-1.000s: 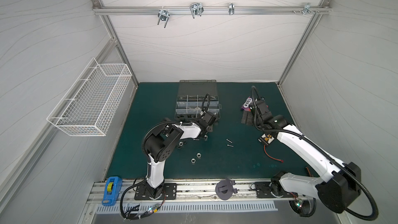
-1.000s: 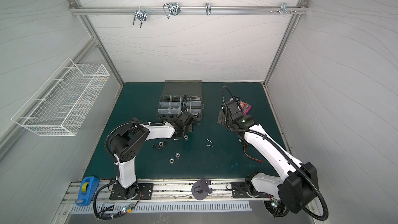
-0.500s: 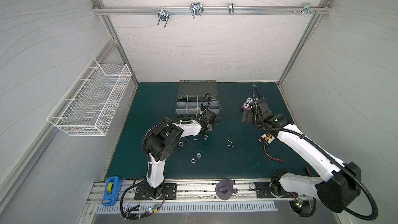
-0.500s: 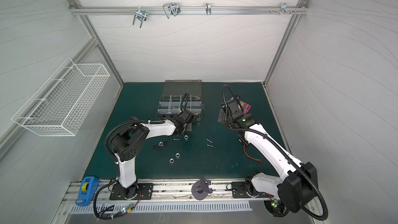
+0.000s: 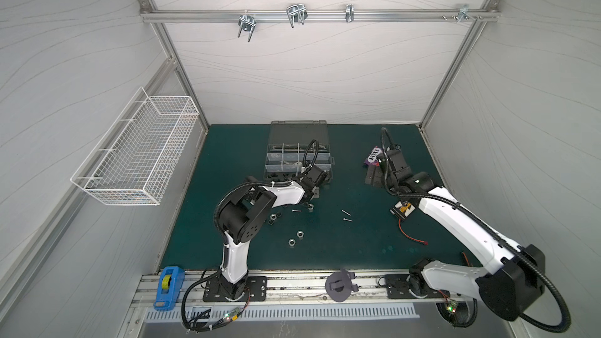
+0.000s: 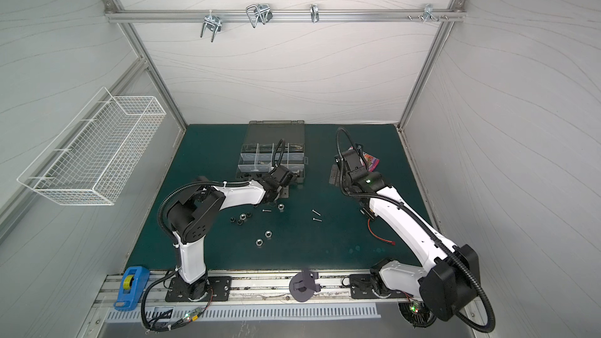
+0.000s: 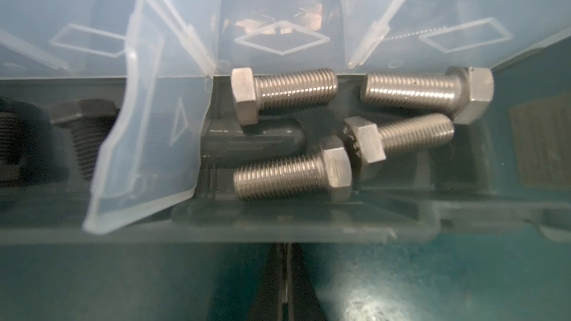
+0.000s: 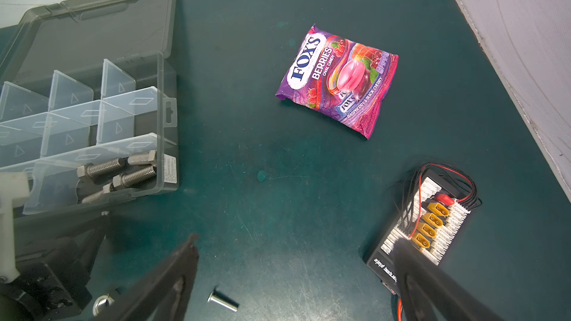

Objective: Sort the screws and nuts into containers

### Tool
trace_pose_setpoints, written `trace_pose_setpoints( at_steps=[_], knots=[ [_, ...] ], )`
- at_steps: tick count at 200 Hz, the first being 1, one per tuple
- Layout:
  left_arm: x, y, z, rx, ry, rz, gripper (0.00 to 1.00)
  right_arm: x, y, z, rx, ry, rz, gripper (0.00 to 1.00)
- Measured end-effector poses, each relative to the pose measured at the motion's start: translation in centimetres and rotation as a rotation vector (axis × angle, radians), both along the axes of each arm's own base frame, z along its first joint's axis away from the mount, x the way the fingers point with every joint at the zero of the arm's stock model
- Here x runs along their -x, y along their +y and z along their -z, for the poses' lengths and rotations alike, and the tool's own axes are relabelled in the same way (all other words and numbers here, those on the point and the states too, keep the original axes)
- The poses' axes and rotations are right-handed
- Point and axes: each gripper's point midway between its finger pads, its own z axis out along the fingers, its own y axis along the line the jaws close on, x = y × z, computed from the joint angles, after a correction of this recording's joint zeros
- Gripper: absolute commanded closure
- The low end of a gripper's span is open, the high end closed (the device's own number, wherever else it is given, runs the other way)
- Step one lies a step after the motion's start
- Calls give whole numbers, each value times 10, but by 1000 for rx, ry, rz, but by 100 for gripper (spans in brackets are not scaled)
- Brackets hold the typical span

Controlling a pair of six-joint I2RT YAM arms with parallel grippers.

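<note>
The containers (image 5: 286,158) are compartments of an open grey organizer case at the back middle of the mat. Several silver hex-head screws (image 7: 290,91) lie in its near right compartment, and black ones (image 7: 83,131) in the one beside it. My left gripper (image 7: 285,276) is shut with nothing between its fingers, just in front of the case's near wall (image 7: 278,230). Silver nuts (image 5: 300,233), black nuts (image 5: 272,219) and thin screws (image 5: 345,212) lie loose on the mat. My right gripper (image 8: 296,242) hangs open above bare mat, near one thin screw (image 8: 223,301).
A purple candy bag (image 8: 338,80) lies at the back right. A black connector board (image 8: 426,230) with red wires sits near the right gripper's finger. A white wire basket (image 5: 136,151) hangs on the left wall. Blue tape dispenser (image 5: 169,286) stands on the front rail.
My left gripper's jaws have closed from partly open to shut, empty, while staying at the case's front edge. The right arm has not moved.
</note>
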Motion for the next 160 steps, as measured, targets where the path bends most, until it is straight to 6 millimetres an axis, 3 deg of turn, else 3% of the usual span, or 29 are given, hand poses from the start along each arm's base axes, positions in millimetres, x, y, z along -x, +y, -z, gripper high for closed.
trace_pose_setpoints(
  at_steps=[43,108,160],
  knots=[
    [7,4,-1,-12,15,2,100,0,-1,0,2,-1,3,1],
    [35,23,-4,-39,66,10,100,0,-1,0,1,-2,3,1],
    [39,27,-36,2,16,9,100,0,-1,0,1,-2,4,1]
  ],
)
